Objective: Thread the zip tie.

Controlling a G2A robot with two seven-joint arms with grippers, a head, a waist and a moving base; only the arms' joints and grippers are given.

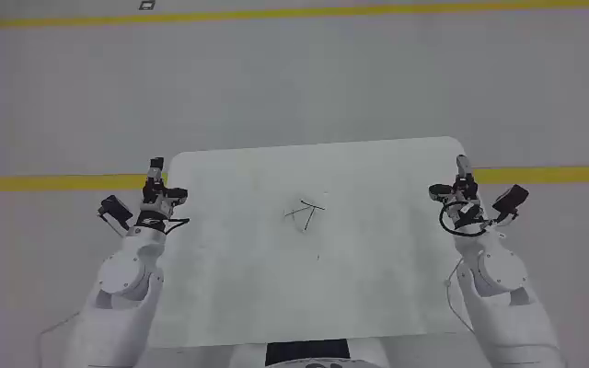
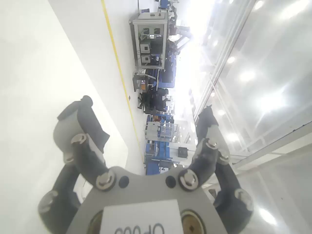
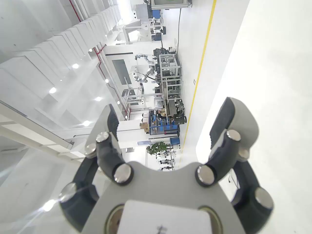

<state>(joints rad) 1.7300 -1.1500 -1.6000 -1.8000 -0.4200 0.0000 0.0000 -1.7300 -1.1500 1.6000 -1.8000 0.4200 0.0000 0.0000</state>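
Note:
Thin dark zip ties (image 1: 305,213) lie crossed over each other near the middle of the white table (image 1: 239,294). My left gripper (image 1: 156,166) hovers at the table's left edge, far from the ties. In the left wrist view the left gripper (image 2: 146,105) is open, nothing between its fingers (image 2: 80,113). My right gripper (image 1: 462,163) sits at the table's right edge, also far from the ties. The right wrist view has the right gripper (image 3: 170,109) open and empty, pointing out at the room.
The table's rounded far corners lie just beyond each gripper. The floor behind has yellow lines (image 1: 276,13). Machinery and racks (image 2: 151,40) stand far off in the room.

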